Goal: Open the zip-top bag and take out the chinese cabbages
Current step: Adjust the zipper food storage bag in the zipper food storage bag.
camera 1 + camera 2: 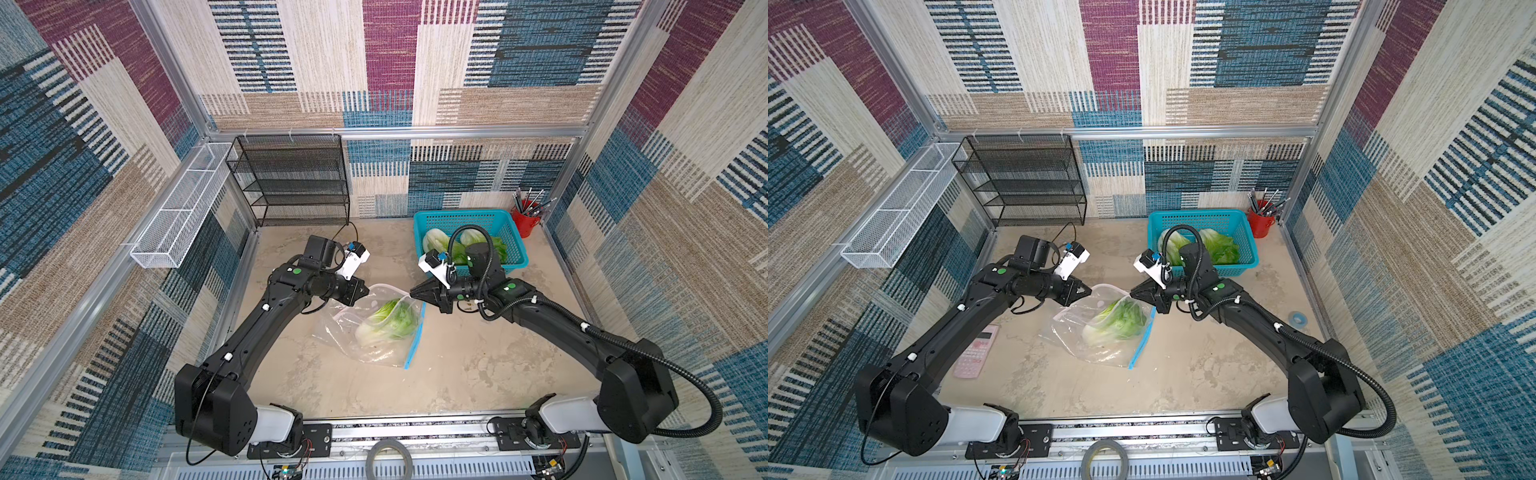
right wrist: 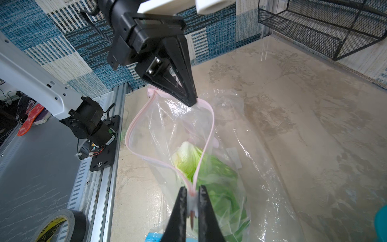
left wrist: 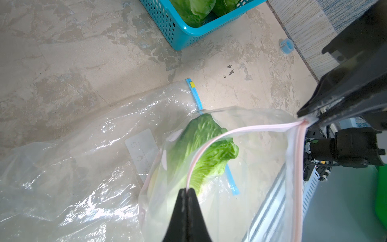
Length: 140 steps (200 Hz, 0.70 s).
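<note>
Tabletop of mottled beige (image 1: 478, 353) carries everything you need. On it slumps the clear zip-top bag with a pink zip rim (image 3: 251, 127), its mouth pulled open between your two hands. A blue strip shows under it; I can't tell whether that belongs to a second bag.

Behind the right hand stands the teal perforated plastic basket (image 1: 465, 222), with two leafy chinese cabbages (image 1: 434, 241) in it. The last green-leaved, white-stalked cabbage (image 1: 390, 322) lies inside the bag, below and between the hands. Its long axis runs slantwise, leaves up toward the right hand, pale stalk on the left hand's side.

The left gripper (image 3: 187, 189) is pressed together on one side of the pink rim. The right gripper (image 2: 192, 188) pinches the rim where its two sides meet.

Both hands are busy, so you will likely have to free one to reach in. The right looks nearer the leaves, and the slack film is the only obstacle. The red pen cup (image 1: 525, 222) and small blue tape roll (image 1: 1298, 319) sit well clear of both hands.
</note>
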Tool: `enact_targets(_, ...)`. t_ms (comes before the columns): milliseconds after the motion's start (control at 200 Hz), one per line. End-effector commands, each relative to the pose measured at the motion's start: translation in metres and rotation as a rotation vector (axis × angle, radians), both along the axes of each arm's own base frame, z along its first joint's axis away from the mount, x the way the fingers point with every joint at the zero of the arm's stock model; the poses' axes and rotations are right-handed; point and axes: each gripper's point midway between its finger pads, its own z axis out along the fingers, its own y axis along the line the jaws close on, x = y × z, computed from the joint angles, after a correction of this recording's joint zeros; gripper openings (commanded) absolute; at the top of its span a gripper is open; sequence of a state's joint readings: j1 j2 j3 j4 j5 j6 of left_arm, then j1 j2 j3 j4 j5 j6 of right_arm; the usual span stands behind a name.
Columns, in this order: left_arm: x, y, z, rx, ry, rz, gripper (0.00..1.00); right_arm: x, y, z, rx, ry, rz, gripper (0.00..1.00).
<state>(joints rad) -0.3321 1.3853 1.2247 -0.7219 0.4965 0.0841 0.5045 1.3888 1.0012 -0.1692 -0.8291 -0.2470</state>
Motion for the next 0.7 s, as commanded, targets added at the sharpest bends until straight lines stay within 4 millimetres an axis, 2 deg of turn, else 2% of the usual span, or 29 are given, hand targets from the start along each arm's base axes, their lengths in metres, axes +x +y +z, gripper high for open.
enact_targets(0, 0.003, 0.001, 0.004, 0.002, -0.014, 0.017, 0.00, 0.001, 0.001, 0.009, 0.020, -0.024, -0.003, 0.16)
enact_targets(55, 0.003, 0.001, 0.007, -0.004, -0.017, 0.021, 0.00, 0.003, 0.000, 0.011, 0.020, -0.032, -0.018, 0.22)
enact_targets(180, 0.004, -0.003, 0.025, -0.065, -0.050, 0.039, 0.00, 0.015, -0.007, 0.020, 0.014, -0.048, -0.117, 0.48)
enact_targets(391, -0.001, -0.010, 0.064, -0.173, -0.128, 0.043, 0.00, 0.028, -0.028, 0.057, 0.046, -0.145, -0.308, 0.84)
enact_targets(546, -0.005, -0.010, 0.096, -0.237, -0.203, 0.062, 0.00, 0.026, -0.053, 0.088, 0.103, -0.240, -0.444, 0.96)
enact_targets(696, -0.008, -0.001, 0.125, -0.260, -0.285, 0.120, 0.00, 0.016, -0.067, 0.105, 0.151, -0.301, -0.492, 1.00)
